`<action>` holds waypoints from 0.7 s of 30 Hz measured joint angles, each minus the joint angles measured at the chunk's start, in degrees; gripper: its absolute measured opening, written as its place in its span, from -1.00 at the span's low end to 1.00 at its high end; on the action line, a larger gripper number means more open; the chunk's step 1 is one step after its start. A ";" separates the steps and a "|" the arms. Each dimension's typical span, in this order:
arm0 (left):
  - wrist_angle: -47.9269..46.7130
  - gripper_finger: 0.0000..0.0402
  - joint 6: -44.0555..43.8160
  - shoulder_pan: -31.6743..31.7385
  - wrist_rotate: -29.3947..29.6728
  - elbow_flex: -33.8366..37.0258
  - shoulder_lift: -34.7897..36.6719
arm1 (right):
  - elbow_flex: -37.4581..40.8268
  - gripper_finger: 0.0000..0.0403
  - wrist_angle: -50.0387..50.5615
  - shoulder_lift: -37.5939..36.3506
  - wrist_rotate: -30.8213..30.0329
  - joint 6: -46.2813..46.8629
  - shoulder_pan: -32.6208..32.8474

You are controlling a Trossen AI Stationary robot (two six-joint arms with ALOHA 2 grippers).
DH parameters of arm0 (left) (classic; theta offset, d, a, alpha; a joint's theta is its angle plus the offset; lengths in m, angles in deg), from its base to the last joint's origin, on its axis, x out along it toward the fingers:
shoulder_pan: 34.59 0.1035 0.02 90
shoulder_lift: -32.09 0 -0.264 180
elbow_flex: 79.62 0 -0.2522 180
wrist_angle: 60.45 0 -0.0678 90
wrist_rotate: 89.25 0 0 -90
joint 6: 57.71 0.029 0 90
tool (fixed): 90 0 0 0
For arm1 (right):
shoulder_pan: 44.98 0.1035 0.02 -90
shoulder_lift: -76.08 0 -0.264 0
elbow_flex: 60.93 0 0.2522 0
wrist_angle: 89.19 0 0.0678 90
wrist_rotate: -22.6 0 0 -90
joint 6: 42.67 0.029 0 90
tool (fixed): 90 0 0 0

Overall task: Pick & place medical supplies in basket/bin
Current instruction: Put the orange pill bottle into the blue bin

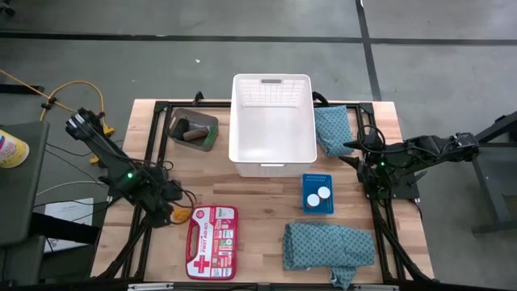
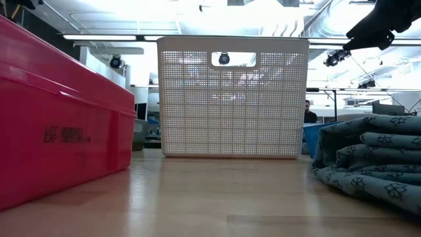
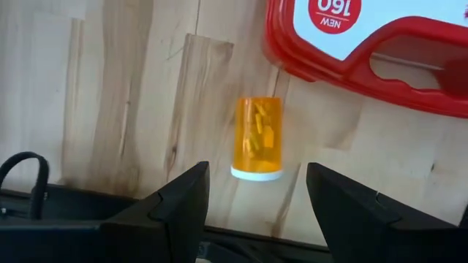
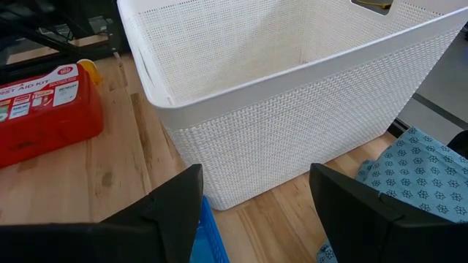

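Dark L arm sits low at the table's left edge, left gripper angled down over the wood, fingers well apart w/ nothing between them. Orange bottle lies on its side just ahead of the fingertips, white cap toward them, not touching. Red first-aid case is just beside the bottle, so little room on that side; bare wood on the other.

R arm reaches in from the right edge, right gripper hanging above the table, fingers spread, holding nothing, pointed at the white basket. Blue tray w/ two white caps lies near it, one teal cloth against the basket's right wall, second cloth at the front edge. Grey bin sits left of basket, dark rolls inside. Open wood in front of the basket.
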State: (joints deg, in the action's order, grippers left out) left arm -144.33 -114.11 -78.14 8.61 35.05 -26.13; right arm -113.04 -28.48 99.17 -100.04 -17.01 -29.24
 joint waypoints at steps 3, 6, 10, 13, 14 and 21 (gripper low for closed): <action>1.18 0.10 -0.93 0.00 -0.02 0.00 -2.53 | 0.00 0.19 -0.01 0.00 -0.01 0.01 -0.01; 1.71 0.10 -2.17 -0.02 -0.67 0.00 -4.94 | 0.00 0.19 -0.01 0.00 -0.01 0.01 -0.01; 2.42 0.10 -3.53 -0.72 -1.75 0.00 -7.90 | 0.00 0.19 -0.01 0.00 -0.01 0.01 0.00; 4.72 0.10 -3.65 -1.79 -1.77 0.10 -9.53 | 0.00 0.19 -0.01 0.00 0.00 0.00 0.01; 5.37 0.10 -3.70 -2.12 -1.77 0.24 -9.83 | 0.00 0.19 -0.01 0.00 0.00 -0.01 -0.01; 6.99 0.10 -6.96 -2.86 -1.49 2.86 -9.77 | 0.00 0.19 -0.01 -0.01 0.00 -0.01 0.00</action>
State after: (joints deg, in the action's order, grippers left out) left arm -137.34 -121.07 -81.00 7.12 37.91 -35.89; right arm -113.04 -28.49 99.16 -100.04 -17.02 -29.24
